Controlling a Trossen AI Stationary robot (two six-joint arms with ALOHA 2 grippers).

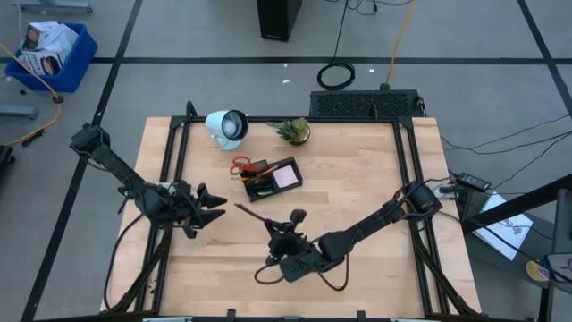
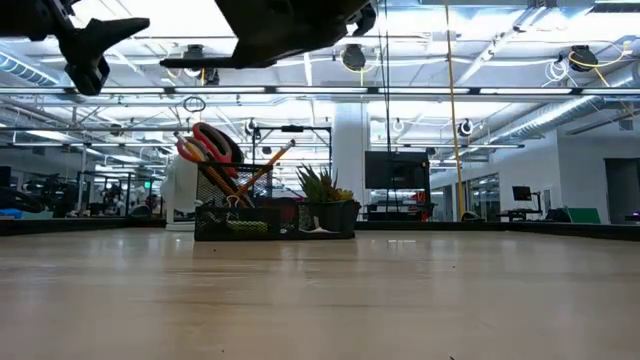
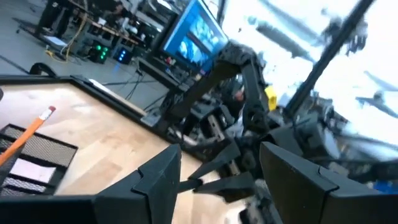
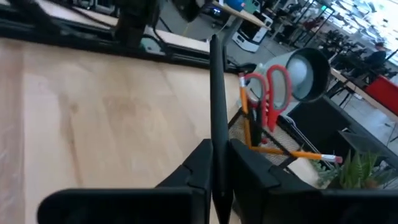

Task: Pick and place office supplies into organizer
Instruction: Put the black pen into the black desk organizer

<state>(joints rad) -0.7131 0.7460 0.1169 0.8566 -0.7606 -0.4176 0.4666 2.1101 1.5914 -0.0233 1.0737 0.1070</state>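
- The organizer sat at the table's far middle, already holding red-handled scissors and orange pencils.
- The right gripper, raised above the table's near middle, pinched a thin black pen between narrowed fingers.
- The left gripper waited at the left with fingers spread wide, holding nothing.
- A white lamp and potted plant stood behind the organizer.

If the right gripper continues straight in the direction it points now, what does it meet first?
Probably the left gripper. The right gripper, shut on a thin dark pen, faces left toward that gripper's open fingers, with the red-handled scissors and pencils off to the side. Depth is unclear.
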